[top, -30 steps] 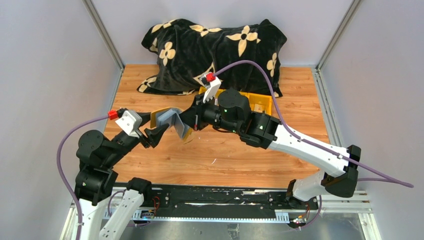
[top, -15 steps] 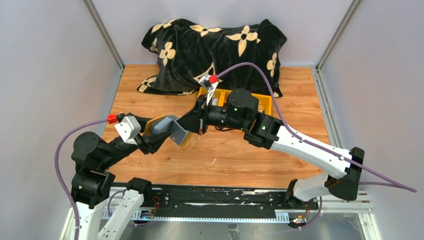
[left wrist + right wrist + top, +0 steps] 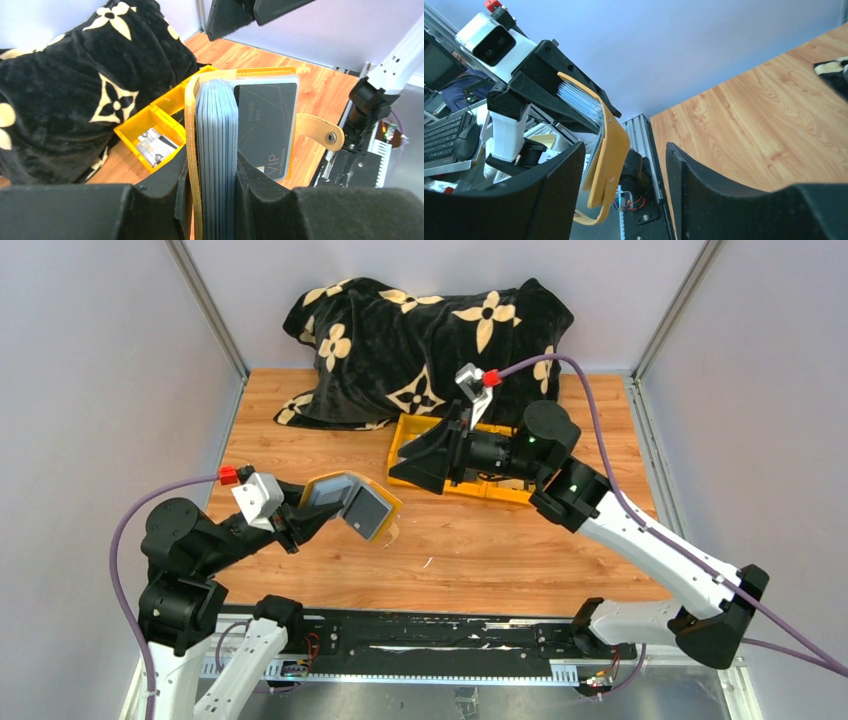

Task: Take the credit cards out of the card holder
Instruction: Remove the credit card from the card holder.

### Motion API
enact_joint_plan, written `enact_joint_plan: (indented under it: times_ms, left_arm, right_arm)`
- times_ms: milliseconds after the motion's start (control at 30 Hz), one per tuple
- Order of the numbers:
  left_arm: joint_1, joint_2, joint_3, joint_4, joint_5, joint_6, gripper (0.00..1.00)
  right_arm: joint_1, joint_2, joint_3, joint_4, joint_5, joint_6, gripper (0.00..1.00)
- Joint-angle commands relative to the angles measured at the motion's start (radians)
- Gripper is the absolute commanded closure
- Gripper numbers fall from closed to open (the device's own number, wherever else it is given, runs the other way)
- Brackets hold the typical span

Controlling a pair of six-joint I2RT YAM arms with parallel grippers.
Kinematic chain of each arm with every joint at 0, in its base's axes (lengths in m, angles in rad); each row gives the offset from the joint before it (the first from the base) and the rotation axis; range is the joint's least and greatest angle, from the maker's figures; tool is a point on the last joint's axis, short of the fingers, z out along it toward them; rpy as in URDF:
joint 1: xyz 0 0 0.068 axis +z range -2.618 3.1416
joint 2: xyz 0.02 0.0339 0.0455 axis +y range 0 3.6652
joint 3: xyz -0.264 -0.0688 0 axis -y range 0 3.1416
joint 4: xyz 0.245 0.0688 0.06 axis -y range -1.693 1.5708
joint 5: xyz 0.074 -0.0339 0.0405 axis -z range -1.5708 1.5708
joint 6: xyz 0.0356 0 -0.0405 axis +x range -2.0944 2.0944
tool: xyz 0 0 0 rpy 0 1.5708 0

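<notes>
Now my left arm is held high and stretched forward from its base, forearm pointing right across the table [image 3: 500, 560]. Its pincer [image 3: 315, 508] is closed tight on the holder [image 3: 352, 502], and in the wrist view my two fingers [image 3: 165, 195] squeeze the blue-grey pockets [image 3: 216, 125] between them. The holder stands open with its pockets edge-on to me, and a dark card [image 3: 265, 120] sits in the clear sleeve just right of them. The yellow flap [image 3: 320, 132] with its snap sticks out to the right; from my other wrist it hangs loose below the holder [image 3: 609, 150]. My right arm climbs from its base at the near right corner, slanting up and left, with the wrist turned so the pincer [image 3: 415, 468] points left toward the holder, well apart from it. That pincer is spread wide with nothing in it, and it hovers over the left end of the yellow bin [image 3: 405, 432]. In that bin [image 3: 131, 131] lie some pale cards [image 3: 154, 145]. Behind it is the black blanket [image 3: 430, 330] with cream flowers.
</notes>
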Motion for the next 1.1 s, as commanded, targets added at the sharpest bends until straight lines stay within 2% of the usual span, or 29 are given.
enact_joint_plan:
  times_ms: [0, 100, 200, 400, 567, 700, 767, 833, 900, 967, 1067]
  left_arm:
    - [-0.001, 0.024, 0.044, 0.022, 0.051, -0.055, 0.84]
    - [-0.001, 0.043, 0.049, 0.022, 0.071, -0.115, 0.83]
    - [-0.001, 0.069, 0.06, 0.02, 0.086, -0.181, 0.81]
    - [-0.001, 0.091, 0.066, 0.02, 0.073, -0.249, 0.79]
    - [-0.001, 0.102, 0.068, 0.013, 0.062, -0.281, 0.79]
    - [-0.001, 0.108, 0.071, 0.02, 0.086, -0.305, 0.8]
    - [-0.001, 0.109, 0.073, 0.03, 0.102, -0.317, 0.8]
    - [-0.001, 0.113, 0.074, 0.037, 0.133, -0.336, 0.8]
    - [-0.001, 0.122, 0.074, 0.046, 0.17, -0.362, 0.8]
    - [-0.001, 0.138, 0.076, 0.046, 0.202, -0.379, 0.77]
    - [0.0, 0.164, 0.078, 0.05, 0.256, -0.416, 0.65]
  right_arm:
    - [-0.064, -0.043, 0.015, -0.024, -0.061, -0.037, 0.31]
    - [-0.066, -0.02, 0.058, -0.03, -0.124, -0.056, 0.23]
    - [-0.059, 0.029, 0.113, -0.071, -0.188, -0.056, 0.22]
    - [0.005, 0.063, 0.129, -0.089, -0.216, -0.089, 0.21]
    - [0.083, 0.113, 0.218, -0.295, -0.187, -0.236, 0.2]
    - [0.091, 0.129, 0.231, -0.33, -0.196, -0.26, 0.21]
    - [0.091, 0.133, 0.236, -0.345, -0.198, -0.27, 0.31]
    - [0.089, 0.136, 0.243, -0.359, -0.209, -0.277, 0.51]
    - [0.086, 0.134, 0.24, -0.36, -0.221, -0.277, 0.79]
    - [0.08, 0.13, 0.234, -0.357, -0.24, -0.272, 0.95]
    - [0.077, 0.12, 0.213, -0.316, -0.305, -0.252, 1.0]
